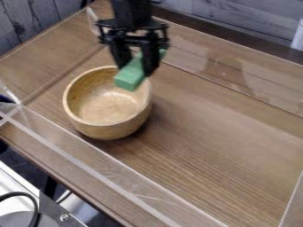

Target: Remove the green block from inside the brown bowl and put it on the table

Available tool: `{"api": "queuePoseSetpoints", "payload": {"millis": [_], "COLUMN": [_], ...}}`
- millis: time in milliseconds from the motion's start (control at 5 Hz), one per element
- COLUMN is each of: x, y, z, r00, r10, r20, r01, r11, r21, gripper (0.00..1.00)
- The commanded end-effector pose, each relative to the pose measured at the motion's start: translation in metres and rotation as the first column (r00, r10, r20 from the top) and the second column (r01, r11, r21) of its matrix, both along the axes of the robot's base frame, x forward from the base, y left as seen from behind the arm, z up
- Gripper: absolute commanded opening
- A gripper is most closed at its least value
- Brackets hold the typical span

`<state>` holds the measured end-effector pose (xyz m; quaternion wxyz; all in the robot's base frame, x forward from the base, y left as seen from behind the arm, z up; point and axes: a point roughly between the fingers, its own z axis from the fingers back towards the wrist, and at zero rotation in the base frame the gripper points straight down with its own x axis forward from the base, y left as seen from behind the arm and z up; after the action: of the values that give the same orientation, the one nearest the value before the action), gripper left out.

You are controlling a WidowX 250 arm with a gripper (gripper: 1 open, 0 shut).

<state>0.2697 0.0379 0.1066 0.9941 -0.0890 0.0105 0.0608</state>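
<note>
Above the far-right rim of the brown bowl (106,106), the gripper (136,58) pinches the green block (129,73) — raised over the table (207,133). Clear acrylic walls (231,37) edge the far side; black cables (50,209) lie at near left — nothing visibly blocks the tabletop to the right.

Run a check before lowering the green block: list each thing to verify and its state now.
1. Green block out of the brown bowl: ok, it is raised above the bowl's upper right edge.
2. Block held by the gripper: ok, it hangs at the fingertips.
3. Block clear of the bowl's rim, seen from above: not ok, its lower end still overlaps the rim.
4. Bowl upright: ok.
5. Block on the table: not ok, it is in the air.
6. Height above the table: cannot tell from this view.
</note>
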Motion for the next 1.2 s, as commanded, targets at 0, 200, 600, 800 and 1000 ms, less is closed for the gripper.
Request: {"api": "queuePoseSetpoints", "payload": {"millis": [0,200,600,800,1000], "x": [0.017,0.024,0.021,0.019,0.022], "y": [-0.031,-0.064,-0.102,-0.101,-0.093], "z": [0.007,0.000,-0.018,-0.024,-0.040], "r00": [0.995,0.999,0.997,0.996,0.993], "r10": [0.073,0.014,-0.072,-0.085,-0.113], "r20": [0.067,0.047,-0.001,-0.022,-0.024], "r01": [-0.073,-0.016,0.072,0.087,0.116], "r11": [0.997,0.999,0.991,0.984,0.984], "r21": [0.004,0.035,0.110,0.153,0.135], "gripper": [0.00,0.00,0.00,0.00,0.00]}}
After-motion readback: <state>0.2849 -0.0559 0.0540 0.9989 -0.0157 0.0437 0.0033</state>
